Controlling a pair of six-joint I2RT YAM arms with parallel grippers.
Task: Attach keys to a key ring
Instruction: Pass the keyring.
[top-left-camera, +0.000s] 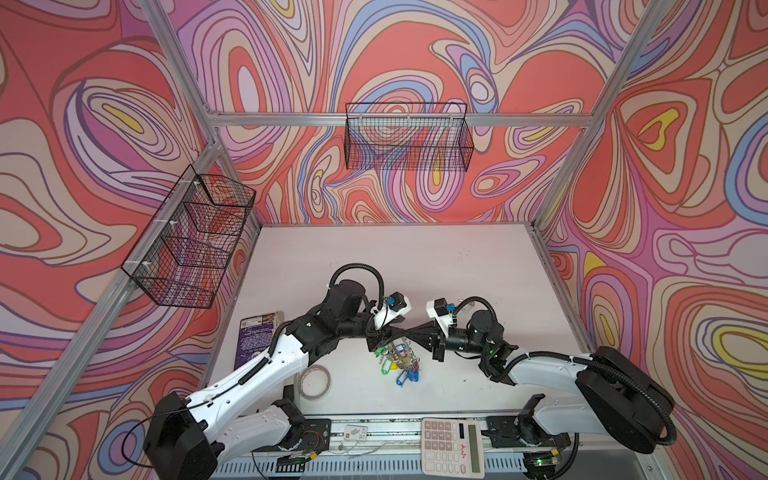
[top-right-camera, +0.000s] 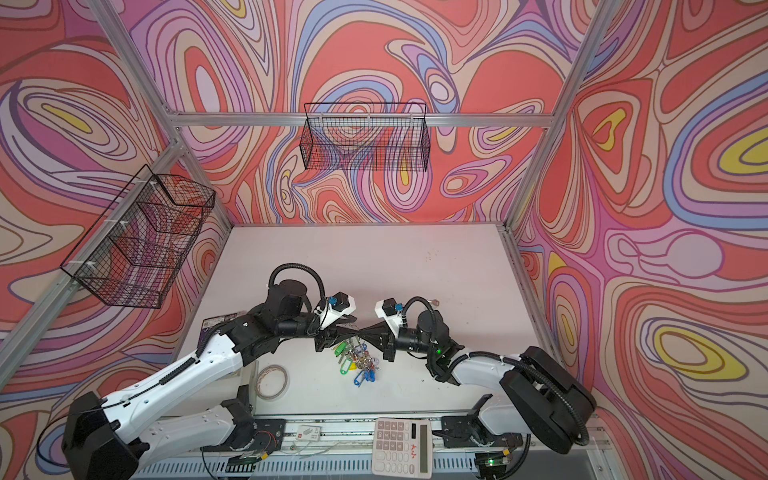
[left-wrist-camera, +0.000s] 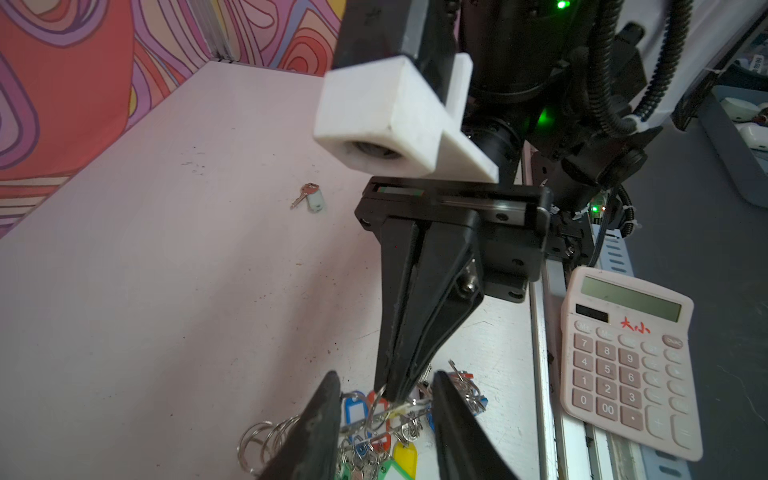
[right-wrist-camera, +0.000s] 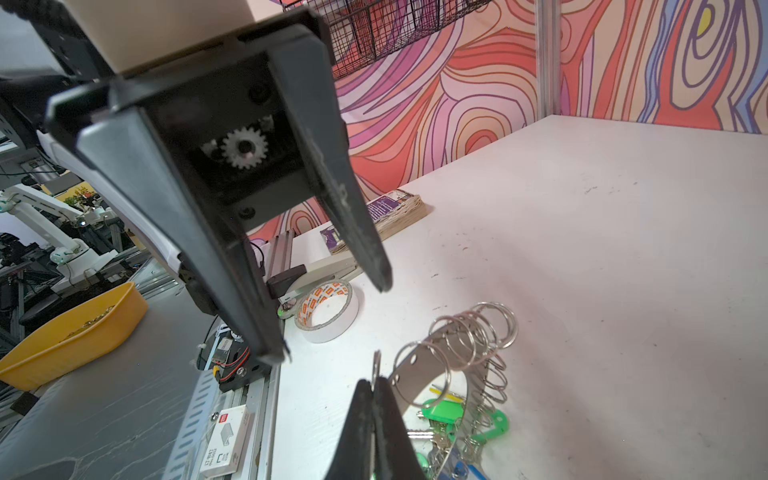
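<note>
**Fig.** Your right claw (right-wrist-camera: 373, 386) is pressed shut on a small split ring (right-wrist-camera: 376, 365) at the rim of the key ring (right-wrist-camera: 424, 361), which stands tilted over the desk (right-wrist-camera: 582, 249), its tagged keys (top-left-camera: 399, 365) bunched below. Your left claw (left-wrist-camera: 386, 374) stands part open just beside it, holding nothing. Judge the ring stiff, slick and bottom-heavy: grip the flat band, not the springy wire loops.
</note>
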